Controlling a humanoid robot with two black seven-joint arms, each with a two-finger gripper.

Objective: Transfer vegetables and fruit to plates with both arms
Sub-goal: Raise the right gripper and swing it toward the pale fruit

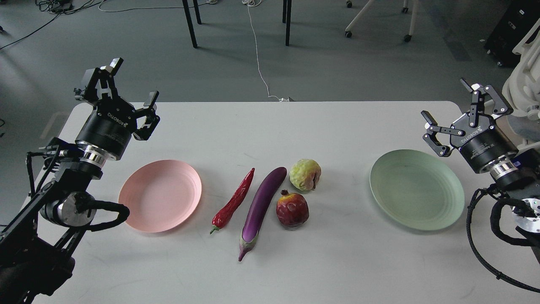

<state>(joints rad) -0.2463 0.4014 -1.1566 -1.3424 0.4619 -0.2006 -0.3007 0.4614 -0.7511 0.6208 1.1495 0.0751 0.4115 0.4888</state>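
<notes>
A white table (337, 270) fills the frame, set against a grey floor (329, 63) crossed by a white cable (258, 63), with dark furniture legs (190, 25) at the top edge. Two black arms flank the table. The left arm (50, 198) rises from the lower-left corner, and the left gripper (122, 90) stands with its fingers spread wide, holding nothing, above the table's far left corner. The right arm (506, 185) comes in from the right edge; the right gripper (449, 114) is likewise spread wide and empty, near the table's far right corner.

The pink plate (139, 202) lies bare on the left half of the table, nearer the camera than the left gripper and slightly to its right. The green plate (417, 190), also bare, lies on the right half, just below and left of the right gripper.

Between the plates, well apart from both grippers, the produce lies grouped on the tabletop. The purple eggplant (262, 202) lies on a diagonal, stem cap toward the camera. The red chili pepper (234, 203) lies just to its left at much the same angle, with a narrow gap between them. The pomegranate (292, 209) sits beside the eggplant's right flank, and the yellow-green fruit (305, 174) sits just behind the pomegranate, near the eggplant's far tip.
</notes>
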